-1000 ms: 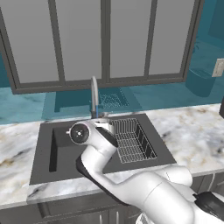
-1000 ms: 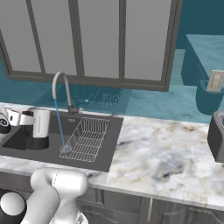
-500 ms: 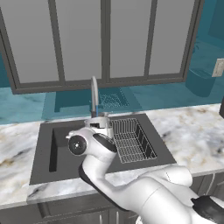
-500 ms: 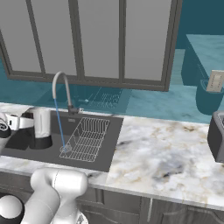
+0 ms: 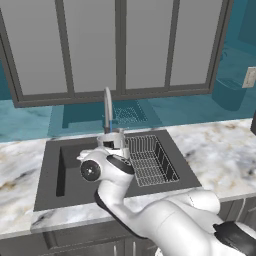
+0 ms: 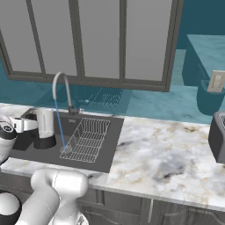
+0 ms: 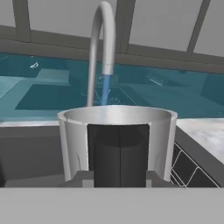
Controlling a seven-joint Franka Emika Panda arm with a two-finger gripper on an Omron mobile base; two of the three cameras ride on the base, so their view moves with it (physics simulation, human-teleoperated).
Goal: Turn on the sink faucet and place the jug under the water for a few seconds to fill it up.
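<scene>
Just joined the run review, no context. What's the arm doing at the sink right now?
The faucet is already on: a thin blue stream of water falls into the sink, landing beside the wire rack. The tool is shut on the jug, holding it upright over the basin, left of the stream in the right base view. In the hand view the water drops behind the jug's rim, so the jug does not look to be under it yet.

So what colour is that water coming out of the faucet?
Light blue: the water falls as a thin stream from the faucet, clearest in the right base view.
</scene>
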